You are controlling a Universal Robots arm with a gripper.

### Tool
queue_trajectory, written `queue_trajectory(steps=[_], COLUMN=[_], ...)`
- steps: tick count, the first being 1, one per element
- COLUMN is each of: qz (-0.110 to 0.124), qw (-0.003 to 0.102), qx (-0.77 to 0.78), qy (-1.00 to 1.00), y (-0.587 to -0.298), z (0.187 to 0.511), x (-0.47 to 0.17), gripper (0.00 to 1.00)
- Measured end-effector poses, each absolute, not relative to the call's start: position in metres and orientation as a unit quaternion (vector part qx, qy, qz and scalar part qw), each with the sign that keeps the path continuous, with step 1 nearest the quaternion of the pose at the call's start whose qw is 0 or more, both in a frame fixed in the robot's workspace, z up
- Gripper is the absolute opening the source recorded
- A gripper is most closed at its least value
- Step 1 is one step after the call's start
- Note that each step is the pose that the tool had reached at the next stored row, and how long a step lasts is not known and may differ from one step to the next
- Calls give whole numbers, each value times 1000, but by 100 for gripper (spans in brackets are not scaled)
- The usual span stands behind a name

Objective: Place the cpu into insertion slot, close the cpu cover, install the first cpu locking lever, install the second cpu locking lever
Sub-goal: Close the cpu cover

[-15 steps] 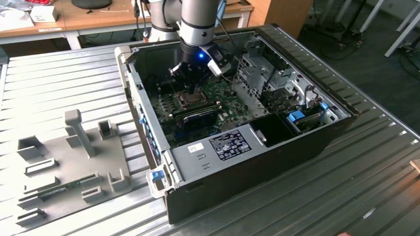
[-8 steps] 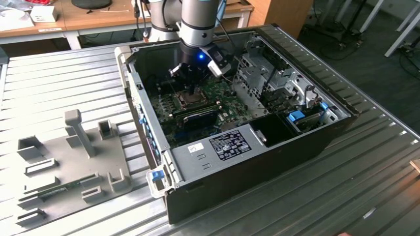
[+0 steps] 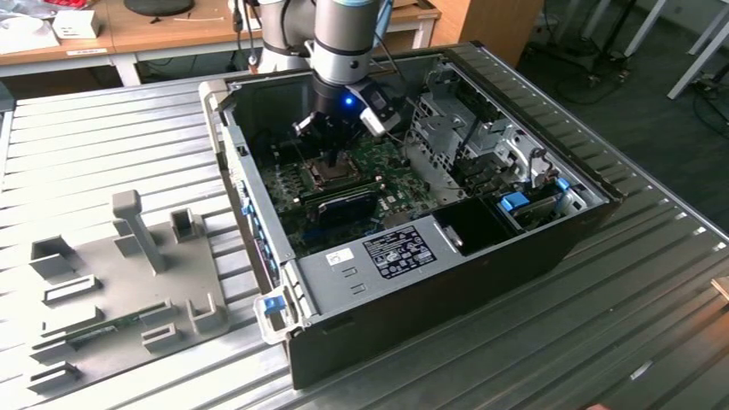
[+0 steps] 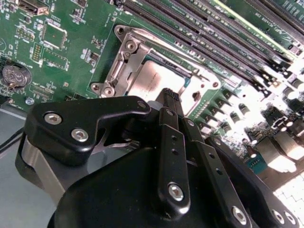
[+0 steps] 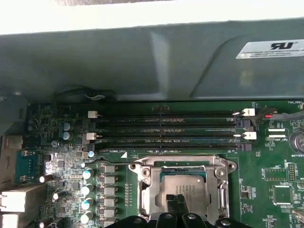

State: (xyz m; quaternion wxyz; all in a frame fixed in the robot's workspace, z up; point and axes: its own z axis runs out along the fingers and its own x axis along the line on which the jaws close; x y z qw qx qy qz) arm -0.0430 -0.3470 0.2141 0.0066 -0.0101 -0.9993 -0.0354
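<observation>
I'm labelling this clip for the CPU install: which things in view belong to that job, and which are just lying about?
Job: cpu, lying inside the cpu cover; gripper right over them.
Lying about: memory slots; coin-cell battery; grey fixture tray beside the computer case.

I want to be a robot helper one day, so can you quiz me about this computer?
1. True or false: the cpu cover lies down around the cpu.
2. Pick one: what is the robot's hand right above? A) the cpu B) a round battery C) a blue tab
3. What colour is the circuit board?

Key: 1 true. 2 A. 3 green.
</observation>
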Motion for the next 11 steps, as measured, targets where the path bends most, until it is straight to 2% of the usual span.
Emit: queue_trajectory(steps=[11], qz=[-33], qw=[6], qx=[-9], qy=[-999], y=[-347], z=[211], x=[-46], gripper=[11])
